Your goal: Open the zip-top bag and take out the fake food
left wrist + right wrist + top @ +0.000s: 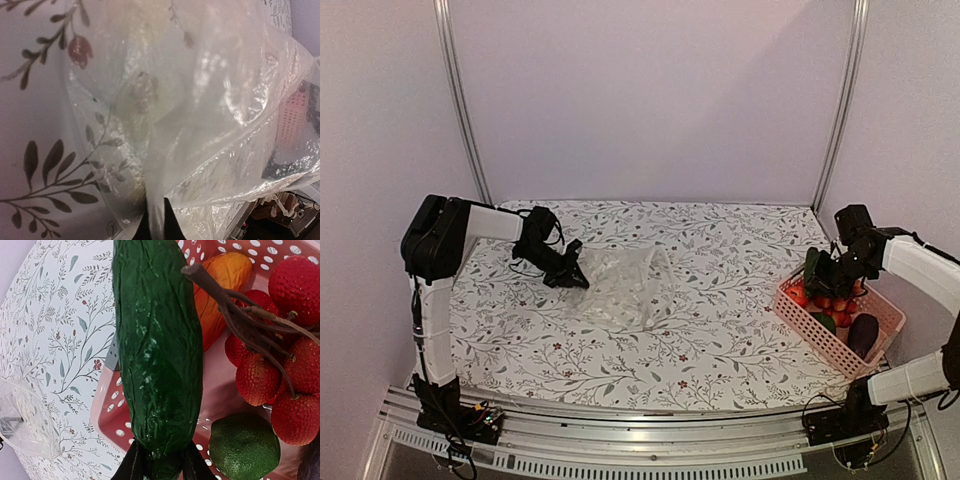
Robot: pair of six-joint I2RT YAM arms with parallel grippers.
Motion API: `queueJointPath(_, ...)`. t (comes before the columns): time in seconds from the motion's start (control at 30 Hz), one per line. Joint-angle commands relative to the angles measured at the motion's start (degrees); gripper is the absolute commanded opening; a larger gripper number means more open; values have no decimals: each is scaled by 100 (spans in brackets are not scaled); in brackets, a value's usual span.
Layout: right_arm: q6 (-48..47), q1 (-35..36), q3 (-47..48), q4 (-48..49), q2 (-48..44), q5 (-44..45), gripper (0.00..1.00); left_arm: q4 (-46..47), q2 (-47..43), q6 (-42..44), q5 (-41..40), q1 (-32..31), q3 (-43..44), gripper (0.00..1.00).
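One green cucumber point(157, 350) is clenched at its near end by the right gripper point(160, 467). Its long axis runs in line with the fingers, and its far end points away across the rim of the pink basket point(107, 410). The other fake food point(835, 305) lies in the basket: red bumpy fruits point(292, 385), an orange piece point(220, 285) and a lime point(245, 447). The basket sits at the right edge of the table point(720, 350). Well apart, mid-table, the zip-top bag point(625, 285) lies crumpled, its left edge pinched tight by the left gripper point(568, 277). Bare patterned cloth surrounds the bag.
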Motion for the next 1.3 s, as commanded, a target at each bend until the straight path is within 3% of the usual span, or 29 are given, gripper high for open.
queueJointPath(0.0, -207, -119, -356, -82, -70, -159, 0, -27, 194, 62, 29, 53, 77, 0)
queueJointPath(0.33, -316, -247, -501, -401, -343, -122, 5, -51, 168, 79, -19, 61, 22, 0)
queueJointPath(0.6, -406, -246, -410, -462, -536, -348, 62, -48, 89, 47, -60, 78, -37, 0)
queueJointPath(0.77, -726, -247, -122, -516, -548, -626, 78, -7, -29, 24, -96, 105, -147, 0)
queueJointPath(1.07, -1281, -54, 705, -196, -513, -1514, 83, 59, -403, -41, -169, 100, -294, 0)
queueJointPath(1.27, -1036, 668, 1223, 435, -24, -1856, 79, 113, -840, -1, -43, 10, -511, 17)
